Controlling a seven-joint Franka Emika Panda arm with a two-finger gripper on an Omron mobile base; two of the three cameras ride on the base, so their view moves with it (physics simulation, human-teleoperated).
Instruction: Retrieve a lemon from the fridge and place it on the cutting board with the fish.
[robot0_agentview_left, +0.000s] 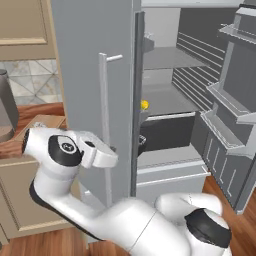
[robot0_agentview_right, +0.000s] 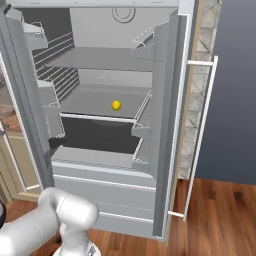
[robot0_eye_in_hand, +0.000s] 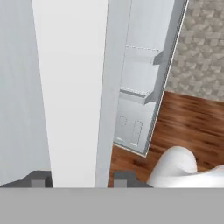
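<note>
Our gripper (robot0_eye_in_hand: 73, 178) straddled the tall grey fridge's (robot0_agentview_left: 85, 75) long white bar handle (robot0_eye_in_hand: 72, 87), jaws slackened; we judged a straight withdrawal wise before reaching the small yellow lemon (robot0_agentview_right: 116, 105).

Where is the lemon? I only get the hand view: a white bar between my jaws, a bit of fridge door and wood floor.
Observer: The lemon lies on the lower grey shelf inside the fridge, near the shelf's front rail.
Operator: Is the way to it open?
Observer: Yes. In the right base view both doors stand swung out, and nothing lies in front of the lemon.
Operator: And what is that white bar?
Observer: In the left base view it is the long vertical handle of the left door. The gripper is at its lower half, well to the left of the lemon.
</note>
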